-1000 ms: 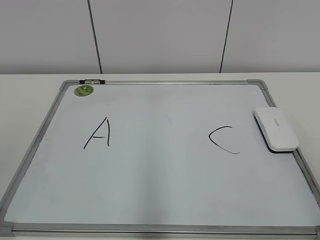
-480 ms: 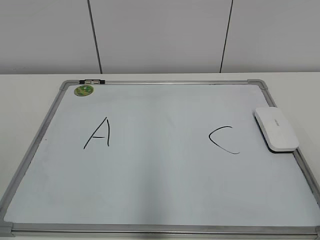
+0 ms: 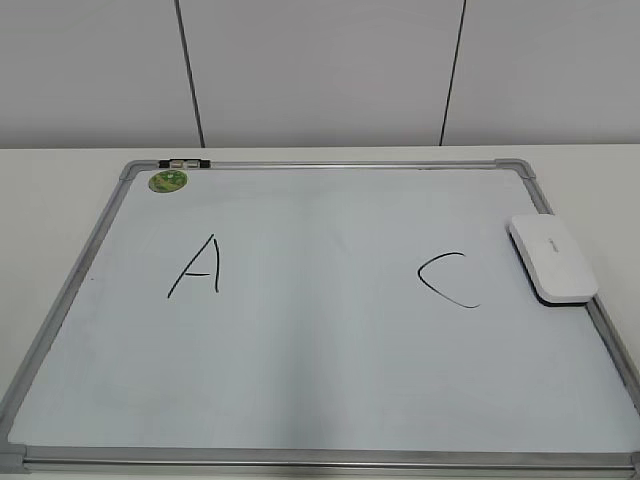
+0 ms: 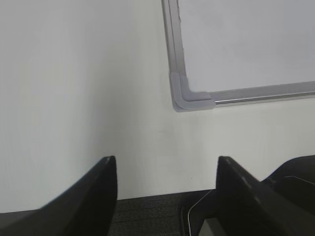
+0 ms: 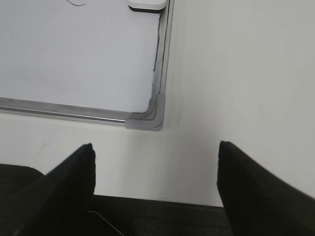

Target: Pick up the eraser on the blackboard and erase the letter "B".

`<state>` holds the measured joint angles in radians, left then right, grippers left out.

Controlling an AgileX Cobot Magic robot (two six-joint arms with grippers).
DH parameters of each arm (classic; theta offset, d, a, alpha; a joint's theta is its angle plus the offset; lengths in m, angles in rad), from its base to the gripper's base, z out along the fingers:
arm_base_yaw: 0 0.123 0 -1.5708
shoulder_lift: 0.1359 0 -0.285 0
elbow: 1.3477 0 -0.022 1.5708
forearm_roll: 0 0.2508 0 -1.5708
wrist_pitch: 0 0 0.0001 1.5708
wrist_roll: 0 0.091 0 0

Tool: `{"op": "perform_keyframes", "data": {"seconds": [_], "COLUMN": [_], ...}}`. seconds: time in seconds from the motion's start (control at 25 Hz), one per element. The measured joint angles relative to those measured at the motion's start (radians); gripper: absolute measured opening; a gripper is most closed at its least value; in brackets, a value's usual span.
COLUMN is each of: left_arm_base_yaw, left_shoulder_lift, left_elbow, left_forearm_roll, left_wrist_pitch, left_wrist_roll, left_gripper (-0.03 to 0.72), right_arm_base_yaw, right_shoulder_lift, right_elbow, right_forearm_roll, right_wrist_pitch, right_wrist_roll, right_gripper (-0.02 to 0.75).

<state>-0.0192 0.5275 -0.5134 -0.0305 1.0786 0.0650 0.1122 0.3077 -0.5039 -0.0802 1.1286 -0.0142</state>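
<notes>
I am seeing no "B" between the "A" (image 3: 197, 267) and "C" (image 3: 449, 279); the eraser (image 3: 552, 258) is lying at the blackboard's (image 3: 300, 455) 3 o'clock edge. Both grippers, left (image 4: 165, 189) and right (image 5: 155, 169), are waiting spread wide, empty, off the near corners. Erasing looks done.

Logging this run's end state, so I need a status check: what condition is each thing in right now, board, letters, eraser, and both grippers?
blackboard: lying flat on the table, marked with two letters only
letter "B": not visible; the space between the others is blank
letter A: intact
letter C: intact
eraser: resting at the board's right edge, unheld
left gripper: open, empty
right gripper: open, empty
</notes>
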Motion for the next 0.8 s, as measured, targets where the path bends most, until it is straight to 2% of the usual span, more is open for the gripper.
{"op": "perform_keyframes", "data": {"seconds": [0.36, 0.8], "left_arm_base_yaw": [0.000, 0.000], "left_shoulder_lift": [0.000, 0.000], "left_elbow": [0.000, 0.000], "left_forearm_roll": [0.030, 0.030], "left_wrist_pitch": [0.000, 0.000], "left_wrist_roll": [0.000, 0.000], "left_gripper": [0.420, 0.417], "right_arm_base_yaw": [0.000, 0.000], "right_shoulder_lift": [0.000, 0.000], "right_elbow": [0.000, 0.000], "right_forearm_roll": [0.018, 0.020], "right_wrist_pitch": [0.000, 0.000], "right_wrist_roll": [0.000, 0.000], "right_gripper": [0.592, 0.592]}}
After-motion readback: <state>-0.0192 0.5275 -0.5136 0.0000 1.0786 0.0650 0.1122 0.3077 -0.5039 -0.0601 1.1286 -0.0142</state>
